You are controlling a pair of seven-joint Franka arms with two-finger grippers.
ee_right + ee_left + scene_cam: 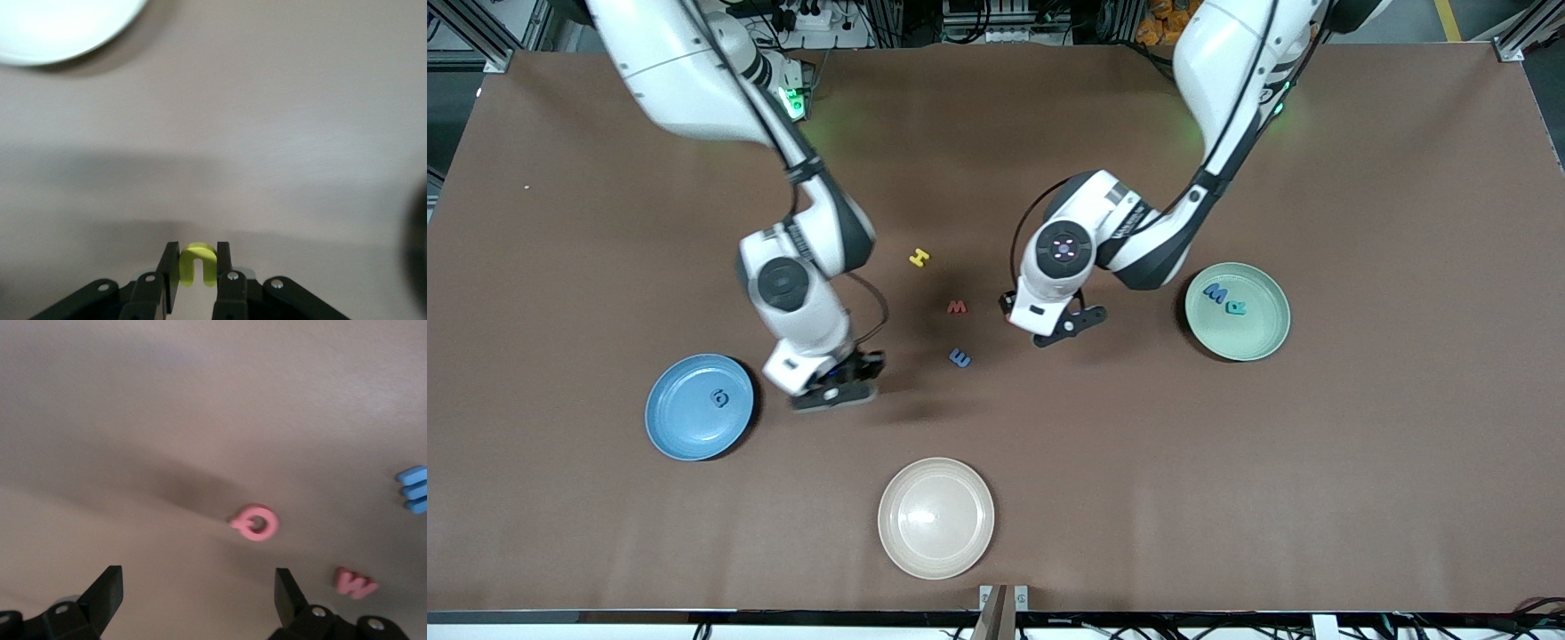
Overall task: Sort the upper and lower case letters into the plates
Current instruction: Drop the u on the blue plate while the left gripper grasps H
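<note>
Right wrist view shows us the right gripper [194,268] pinching a yellow letter [196,261]; the blue plate [699,407] lies just beside it, toward the right arm's end. Our left gripper [199,595] moves with fingers spread above a pink letter [255,522].

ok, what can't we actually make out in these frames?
- Yellow letter in the right hand: its shape is plain between the fingers in the right wrist view, but the hand hides it entirely in the front view.
- Pink letter under the left hand: clear in the left wrist view, but hidden by the arm in the front view.
- Letter on the blue plate: too small to read.
</note>
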